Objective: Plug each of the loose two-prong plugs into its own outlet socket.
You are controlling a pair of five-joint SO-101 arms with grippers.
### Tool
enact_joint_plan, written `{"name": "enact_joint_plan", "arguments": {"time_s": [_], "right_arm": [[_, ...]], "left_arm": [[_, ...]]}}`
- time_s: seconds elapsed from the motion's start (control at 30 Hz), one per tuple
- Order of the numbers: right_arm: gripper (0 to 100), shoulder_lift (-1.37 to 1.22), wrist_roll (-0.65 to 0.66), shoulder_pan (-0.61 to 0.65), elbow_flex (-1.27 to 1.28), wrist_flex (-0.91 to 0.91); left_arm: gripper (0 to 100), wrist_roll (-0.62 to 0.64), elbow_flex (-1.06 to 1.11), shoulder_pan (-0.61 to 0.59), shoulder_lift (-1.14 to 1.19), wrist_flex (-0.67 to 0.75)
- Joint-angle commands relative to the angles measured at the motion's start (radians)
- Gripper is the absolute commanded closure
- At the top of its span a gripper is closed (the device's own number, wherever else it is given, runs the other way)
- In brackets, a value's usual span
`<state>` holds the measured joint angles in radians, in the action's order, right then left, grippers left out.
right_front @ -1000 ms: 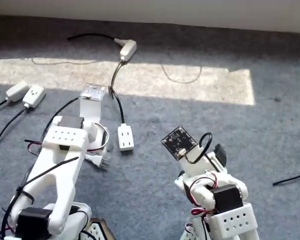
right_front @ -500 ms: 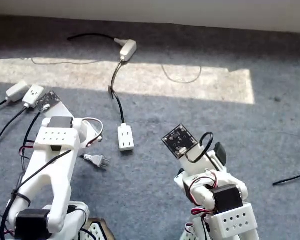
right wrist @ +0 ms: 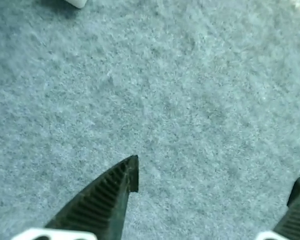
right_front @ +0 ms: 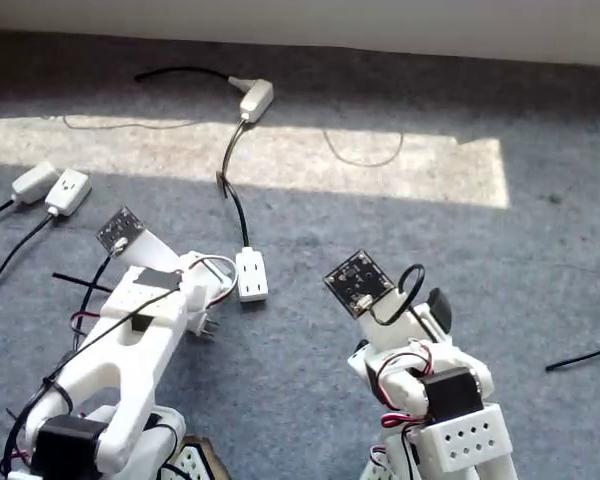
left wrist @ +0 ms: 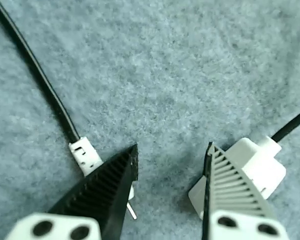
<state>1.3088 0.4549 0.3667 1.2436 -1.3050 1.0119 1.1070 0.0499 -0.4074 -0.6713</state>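
Observation:
A loose white two-prong plug (left wrist: 85,155) on a black cord lies on the grey carpet, partly under the dark finger of my left gripper (left wrist: 171,150). That gripper is open, low over the carpet, with nothing between its fingers. A white outlet socket (left wrist: 250,167) on its own black cord lies just outside the pale finger. From above, the plug (right_front: 208,324) peeks out beside the left arm's wrist, close to the socket (right_front: 250,275). My right gripper (right wrist: 215,175) is open over bare carpet.
A second white socket (right_front: 257,98) lies far back on the cable. Two more white outlet sockets (right_front: 50,188) lie at the far left. The right arm (right_front: 420,370) stands to the right of the socket. A thin wire (right_front: 365,155) loops across the sunlit strip.
The left arm's wrist swung out to the left, then came back right and dropped lower over the plug. The right arm has stayed put.

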Motion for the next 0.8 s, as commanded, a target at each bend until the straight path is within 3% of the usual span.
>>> {"name": "enact_joint_plan", "arguments": {"time_s": [0.0,0.13,0.27,0.67,0.77], "right_arm": [[56.2,0.002,-0.015,0.027,0.001,0.022],[56.2,0.002,-0.017,0.036,0.001,0.022],[56.2,0.002,-0.017,0.035,0.001,0.025],[56.2,0.002,-0.017,0.035,0.001,0.028],[56.2,0.002,-0.017,0.035,0.001,0.028]], "left_arm": [[77,0.012,0.013,-0.015,-0.031,0.051],[77,0.014,0.004,-0.016,-0.033,-0.038],[77,0.011,-0.056,-0.016,-0.033,-0.219],[77,0.006,-0.487,-0.018,-0.033,-0.733],[77,-0.066,-0.522,-0.016,-0.024,-0.793]]}}
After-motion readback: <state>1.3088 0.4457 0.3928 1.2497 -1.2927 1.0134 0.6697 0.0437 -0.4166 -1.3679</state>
